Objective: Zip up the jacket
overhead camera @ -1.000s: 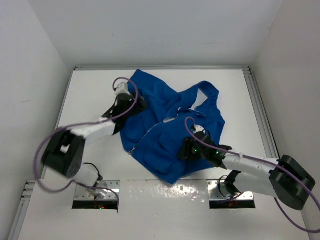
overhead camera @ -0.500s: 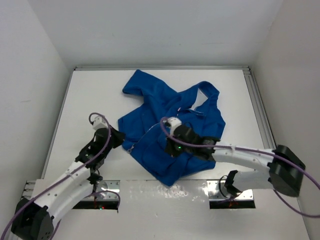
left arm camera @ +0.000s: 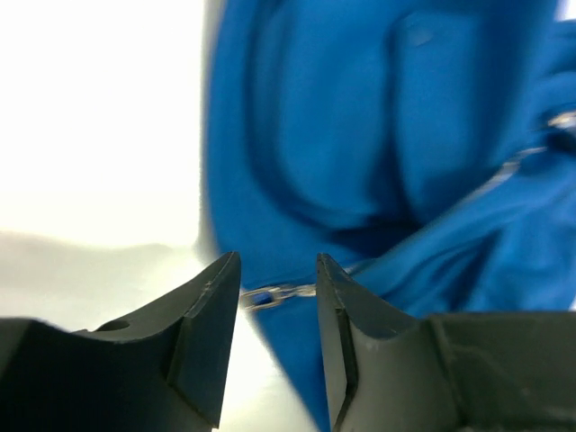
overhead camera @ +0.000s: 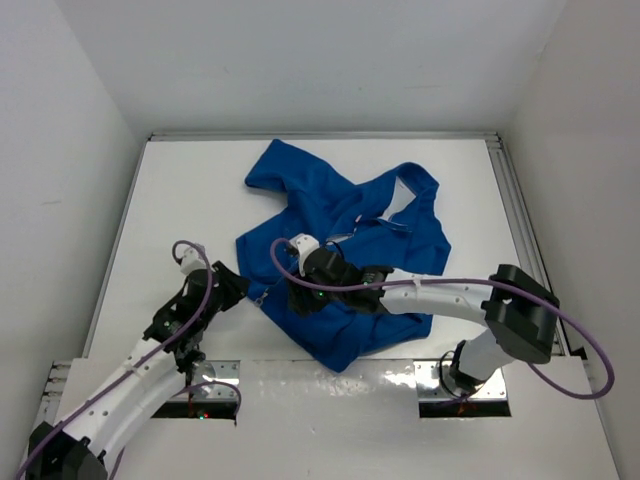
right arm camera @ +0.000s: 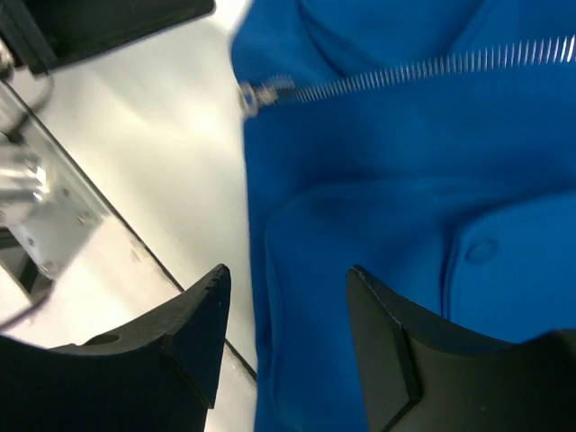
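Observation:
The royal-blue jacket (overhead camera: 350, 225) lies crumpled in the middle of the table, its front open near the collar. Its silver zipper (right arm camera: 405, 70) runs down to a metal end piece (right arm camera: 261, 92) at the lower left hem. My left gripper (overhead camera: 238, 284) sits low on the table just left of that hem. It is open, and the zipper end (left arm camera: 270, 293) shows just beyond its tips (left arm camera: 277, 261), untouched. My right gripper (overhead camera: 303, 296) hovers open over the jacket's lower front (right arm camera: 360, 225), with only blue fabric below its fingertips (right arm camera: 288, 272).
White walls close in the table on three sides. A metal mounting plate (overhead camera: 330, 385) runs along the near edge. Part of it shows in the right wrist view (right arm camera: 45, 225), close to the jacket's hem. The left gripper's black body (right arm camera: 90, 22) is near the zipper end.
The left arm pulled back from the far sleeve to the jacket's lower left hem. The right arm swept left across the jacket's lower front. Both grippers now stand open.

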`<action>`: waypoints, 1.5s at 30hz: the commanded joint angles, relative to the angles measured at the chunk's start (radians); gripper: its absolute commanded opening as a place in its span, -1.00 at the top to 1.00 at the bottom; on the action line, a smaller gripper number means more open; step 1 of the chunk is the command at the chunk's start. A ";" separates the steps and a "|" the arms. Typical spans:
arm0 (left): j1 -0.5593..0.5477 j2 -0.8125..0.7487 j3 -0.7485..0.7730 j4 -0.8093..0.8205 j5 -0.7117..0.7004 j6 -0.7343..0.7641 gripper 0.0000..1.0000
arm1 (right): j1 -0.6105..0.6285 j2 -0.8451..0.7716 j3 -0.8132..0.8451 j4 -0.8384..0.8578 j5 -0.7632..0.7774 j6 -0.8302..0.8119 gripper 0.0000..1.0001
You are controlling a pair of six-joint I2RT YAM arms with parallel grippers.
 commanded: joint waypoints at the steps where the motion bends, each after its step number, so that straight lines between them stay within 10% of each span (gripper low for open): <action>1: 0.005 0.067 -0.030 0.038 0.007 -0.046 0.25 | 0.000 -0.058 -0.048 0.091 -0.019 0.035 -0.08; 20: 0.005 0.388 -0.167 0.475 0.122 -0.187 0.15 | -0.001 -0.234 -0.206 0.103 -0.001 0.051 -0.09; 25: 0.005 0.306 -0.134 0.444 0.114 -0.168 1.00 | 0.000 -0.222 -0.211 0.119 0.004 0.055 -0.08; 33: 0.005 0.040 0.116 0.067 0.217 -0.099 1.00 | 0.002 -0.221 -0.099 0.154 -0.042 0.026 0.83; 45: 0.005 -0.003 0.112 0.221 0.424 -0.161 1.00 | 0.029 -0.179 0.013 0.244 -0.102 -0.112 0.37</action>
